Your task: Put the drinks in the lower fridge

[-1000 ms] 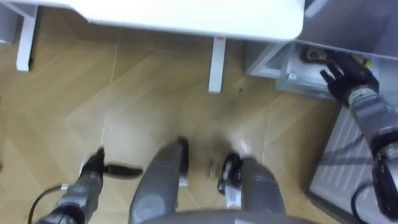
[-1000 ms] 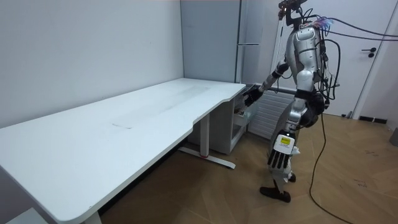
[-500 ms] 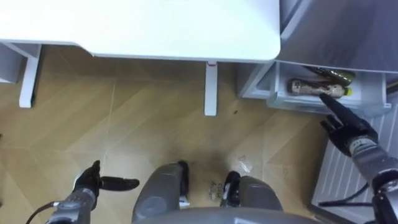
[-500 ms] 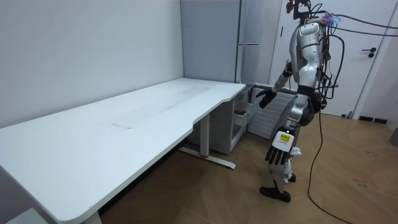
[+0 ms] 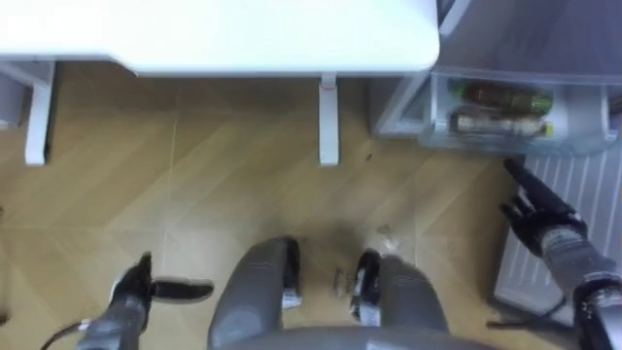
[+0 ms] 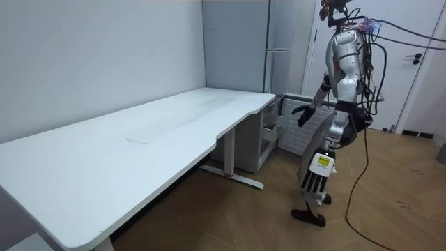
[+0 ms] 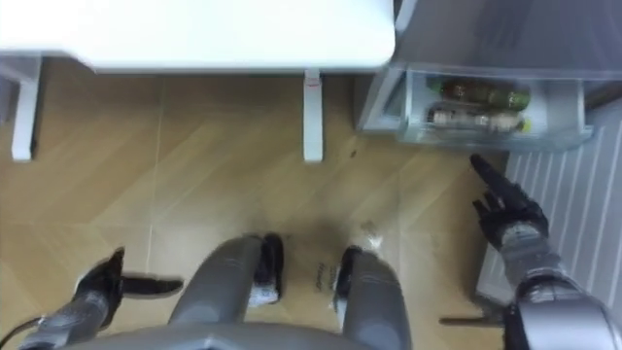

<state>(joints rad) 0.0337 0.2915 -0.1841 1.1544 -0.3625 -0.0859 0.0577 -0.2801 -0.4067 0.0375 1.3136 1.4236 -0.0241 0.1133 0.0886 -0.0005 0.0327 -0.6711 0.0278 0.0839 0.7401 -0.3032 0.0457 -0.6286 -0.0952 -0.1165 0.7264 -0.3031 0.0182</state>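
Note:
Two drink bottles lie on their sides in the open lower fridge drawer (image 5: 505, 146): a green one (image 5: 505, 97) at the back and a paler one (image 5: 496, 124) in front of it. My right hand (image 5: 537, 216) hangs open and empty below the drawer, apart from it, with its fingers straight and pointing up towards it. In the room view the right hand (image 6: 304, 111) is held out at waist height beside the fridge (image 6: 279, 42). My left hand (image 5: 146, 287) is open and empty low at my left side, over the floor.
The white desk (image 5: 224, 34) spans the top of the eye views, with its legs (image 5: 328, 122) standing on the wood floor just left of the drawer. A white ribbed panel (image 5: 559, 243) stands to the right, under my right hand. I stand upright in front of desk and fridge.
My right hand has come out of the drawer and drawn back down towards my body, leaving a bottle inside. The view has shifted a little. The left hand has hardly moved.

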